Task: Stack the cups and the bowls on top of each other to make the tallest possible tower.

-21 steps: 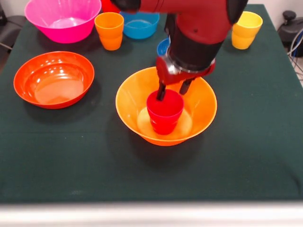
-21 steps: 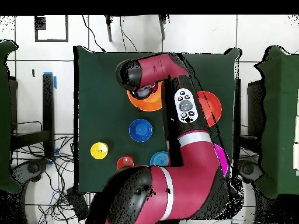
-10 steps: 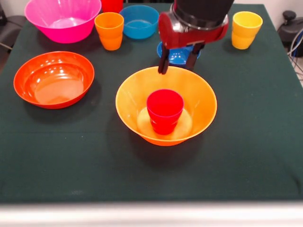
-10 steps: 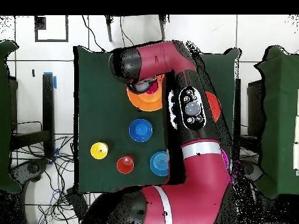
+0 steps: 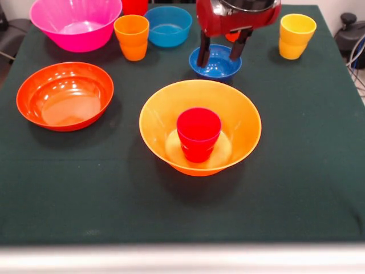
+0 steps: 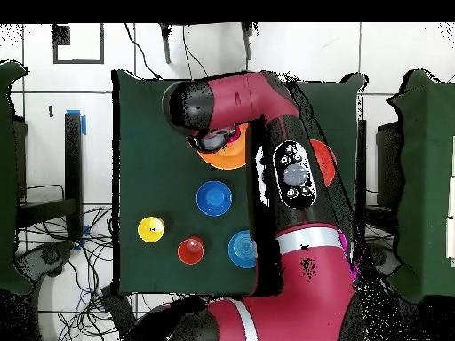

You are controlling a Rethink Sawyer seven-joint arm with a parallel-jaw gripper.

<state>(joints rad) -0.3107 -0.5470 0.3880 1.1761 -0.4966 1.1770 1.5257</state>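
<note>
From the front, the gripper hangs spread and empty high over the big yellow-orange bowl, clear of the glossy red cup standing upright in it mid-counter, bare green counter around; overhead, the arm hides that bowl's far part.

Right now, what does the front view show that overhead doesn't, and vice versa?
Front only: the whole red cup standing inside the big yellow-orange bowl, the pink bowl, the whole orange-red bowl, and the open tool, empty.
Overhead only: the arm covering most of that side.
Both: small dark blue bowl, yellow cup.
</note>
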